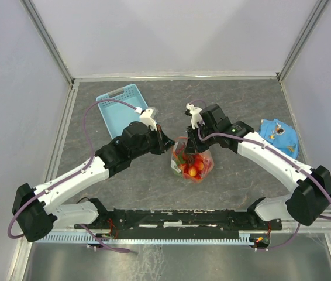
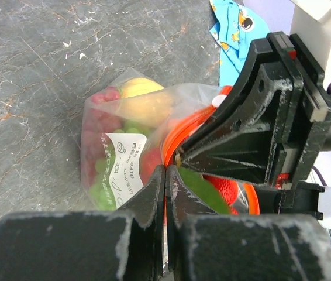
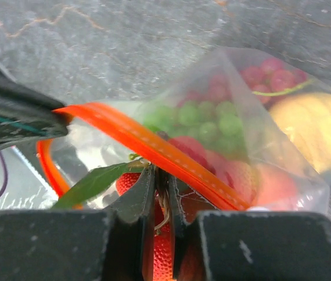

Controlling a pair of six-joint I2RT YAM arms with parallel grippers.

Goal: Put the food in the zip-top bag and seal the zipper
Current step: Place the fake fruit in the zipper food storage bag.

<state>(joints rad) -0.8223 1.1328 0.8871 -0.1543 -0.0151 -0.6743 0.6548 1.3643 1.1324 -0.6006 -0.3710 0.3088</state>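
Bag point(image 1: 196, 167) stands on the desk point(image 1: 241, 105) between the arms, fruit point(image 3: 203, 120) inside: grapes, strawberries, something yellow. Left claw point(image 2: 166, 172) is clenched on the zipper point(image 3: 195, 172) and right claw on the fruit stems, close together. Strip runs crosswise to the right claw, mouth partly open.

Small plastic toy fruits point(image 1: 193, 168) lie inside the crinkly clear plastic zip-top bag point(image 1: 204, 157). A light blue plastic basket point(image 1: 124, 93) sits behind-left of the bag, and a blue cloth-like object point(image 1: 278, 133) lies to its right.
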